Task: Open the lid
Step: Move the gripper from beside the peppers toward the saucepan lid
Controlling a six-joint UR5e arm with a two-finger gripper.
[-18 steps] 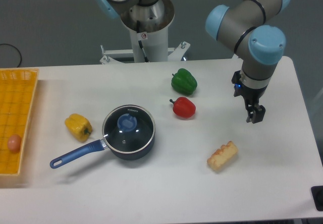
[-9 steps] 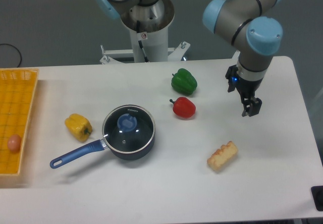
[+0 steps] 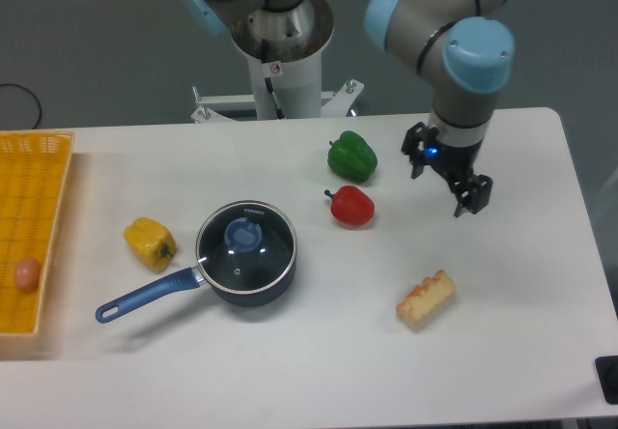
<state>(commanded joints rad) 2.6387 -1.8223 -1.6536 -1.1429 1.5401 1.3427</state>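
White tabletop (image 3: 319,371) fills most of the view, with a grey floor behind it and the arm's metal base column (image 3: 280,38) standing at 12 o'clock beyond the far edge.

One saucepan (image 3: 246,265), dark blue with a blue handle (image 3: 145,297) pointing toward 8 o'clock, sits a little to the 8 o'clock side of the table's centre. The lid (image 3: 245,246), a single glass disc with a thin metal rim, lies flat and closed on the pan, its blue knob (image 3: 242,236) at the middle.

Three bell peppers are on the table: one yellow pepper (image 3: 150,243) near the pan at its 9 o'clock, one red pepper (image 3: 352,206) at the pan's 2 o'clock, and one green pepper (image 3: 351,157) just beyond the red one toward 12 o'clock. One piece of bread (image 3: 425,299) lies at the pan's 4 o'clock, well apart from it.

One yellow basket (image 3: 39,187) sits at the table's 9 o'clock edge, holding one egg (image 3: 27,274).

The single gripper (image 3: 467,195) hangs above the table at about 3 o'clock from the red pepper, well apart from the lid and holding nothing. Its fingers are wide apart.
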